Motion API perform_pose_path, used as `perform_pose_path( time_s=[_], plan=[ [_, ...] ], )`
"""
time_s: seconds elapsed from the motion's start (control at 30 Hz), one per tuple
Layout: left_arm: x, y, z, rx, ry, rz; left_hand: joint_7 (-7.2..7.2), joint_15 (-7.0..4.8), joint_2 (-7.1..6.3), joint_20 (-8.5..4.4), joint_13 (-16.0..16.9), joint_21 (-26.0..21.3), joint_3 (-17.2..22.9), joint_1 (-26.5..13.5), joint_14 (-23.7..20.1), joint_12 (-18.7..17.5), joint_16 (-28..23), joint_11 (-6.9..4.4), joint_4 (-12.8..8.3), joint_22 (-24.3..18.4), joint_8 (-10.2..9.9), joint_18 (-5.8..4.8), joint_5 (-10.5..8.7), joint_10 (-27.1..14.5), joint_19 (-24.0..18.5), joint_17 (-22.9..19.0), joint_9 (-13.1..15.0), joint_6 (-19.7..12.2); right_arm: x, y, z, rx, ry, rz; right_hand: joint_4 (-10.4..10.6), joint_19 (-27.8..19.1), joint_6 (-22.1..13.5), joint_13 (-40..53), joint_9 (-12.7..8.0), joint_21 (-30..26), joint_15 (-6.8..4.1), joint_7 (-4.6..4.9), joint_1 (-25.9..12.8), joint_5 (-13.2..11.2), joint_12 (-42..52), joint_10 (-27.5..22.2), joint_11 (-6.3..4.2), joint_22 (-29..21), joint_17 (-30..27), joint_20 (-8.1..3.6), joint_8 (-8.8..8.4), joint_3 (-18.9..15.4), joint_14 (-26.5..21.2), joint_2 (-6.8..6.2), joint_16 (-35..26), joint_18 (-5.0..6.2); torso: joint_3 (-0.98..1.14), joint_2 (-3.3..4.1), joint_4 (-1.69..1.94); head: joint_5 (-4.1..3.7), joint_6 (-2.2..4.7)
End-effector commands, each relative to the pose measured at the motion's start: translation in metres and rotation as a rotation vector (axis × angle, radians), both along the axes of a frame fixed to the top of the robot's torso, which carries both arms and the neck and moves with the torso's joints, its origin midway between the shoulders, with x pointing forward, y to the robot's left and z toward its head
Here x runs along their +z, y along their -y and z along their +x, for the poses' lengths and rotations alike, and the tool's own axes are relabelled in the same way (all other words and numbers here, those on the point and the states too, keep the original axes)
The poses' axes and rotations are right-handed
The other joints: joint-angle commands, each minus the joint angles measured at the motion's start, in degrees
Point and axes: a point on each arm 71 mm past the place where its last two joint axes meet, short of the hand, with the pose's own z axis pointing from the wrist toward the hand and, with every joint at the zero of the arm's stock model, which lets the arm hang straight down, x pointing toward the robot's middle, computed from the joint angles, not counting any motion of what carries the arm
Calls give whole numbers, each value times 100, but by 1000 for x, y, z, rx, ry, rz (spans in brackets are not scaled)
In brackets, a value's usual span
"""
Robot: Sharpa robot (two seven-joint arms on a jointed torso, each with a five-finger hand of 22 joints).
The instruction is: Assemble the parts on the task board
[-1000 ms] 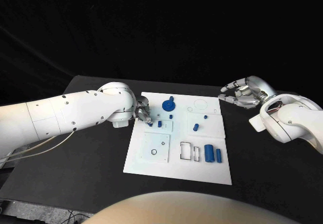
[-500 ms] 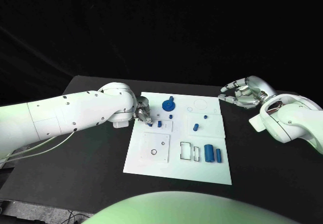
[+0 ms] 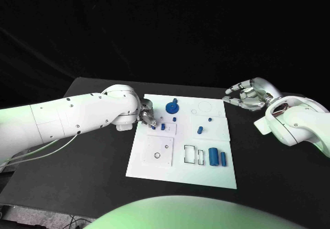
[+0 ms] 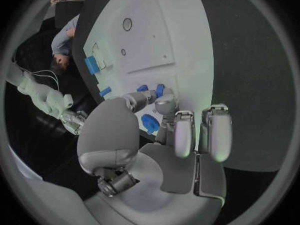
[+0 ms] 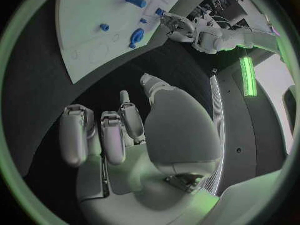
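The white task board (image 3: 180,164) lies in the middle of the black table. My left hand (image 3: 147,116) hovers over the board's far left edge, and thumb and finger pinch a small blue part (image 4: 160,90) just above the board (image 4: 150,40). A second small blue part (image 3: 162,126) stands right beside the fingertips. A round blue part (image 3: 172,106) sits at the far side, a blue peg (image 3: 200,129) in the middle, and two blue cylinders (image 3: 218,156) at the near right. My right hand (image 3: 249,95) floats beyond the board's far right corner, fingers loosely curled and apart, holding nothing (image 5: 125,135).
Outlined slots and a small ring (image 3: 157,155) mark the board's near half. Black table (image 3: 89,162) stretches on both sides of the board. My left arm (image 3: 76,114) crosses the table's left part.
The left hand has edged slightly toward the board with the blue part still in its fingertips. The right hand has stayed where it was.
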Motion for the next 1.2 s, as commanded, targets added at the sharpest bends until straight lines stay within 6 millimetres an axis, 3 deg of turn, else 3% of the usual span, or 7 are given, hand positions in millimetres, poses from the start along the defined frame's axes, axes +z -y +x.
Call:
perform_pose_path(
  time_s=[0.03, 0.43, 1.2],
  plan=[
    [-5, 3, -3, -16, -39, 4, -146, -46, -27, -2, -9, -18, 35, -144, 596, -4, 21, -35, -7, 1360, -37, -68, -213, 11, 357, 1509, -46, 115, 0, -1, 0, 17, -1, -5, -16, -2, 14, 62, 7, -28, 15, -16, -52, 22, 9, -4, -24, 1092, 1337, 1, 5, 22, 549, 11, -27, 88, -2, 2, -1, -7, 1],
    [-7, 2, -1, -4, -43, 4, -145, -54, -85, -18, -12, -22, -141, -342, 596, 5, 21, -36, 163, 1366, -62, -69, -672, -1, 361, 1509, -106, 170, 0, -1, 0, 16, 0, -4, -17, -7, 10, 48, 12, -42, 14, -17, -59, 25, -2, -15, -25, 1088, 1328, -1, 11, 26, 547, 11, -31, 90, -1, -8, 0, -5, 1],
    [-7, -4, 4, 24, -30, -3, -136, -65, -227, -42, -83, -85, -776, -501, 596, -78, 21, -32, 532, 1354, -103, -56, -715, -58, 333, 1509, -156, 177, -1, -1, 0, 16, -2, -3, -8, -20, -8, 27, 12, -69, 15, -13, -82, 17, -21, -34, -22, 1080, 1308, -1, 5, 15, 541, 3, -40, 96, 0, -7, -4, -21, 1]
  ],
)
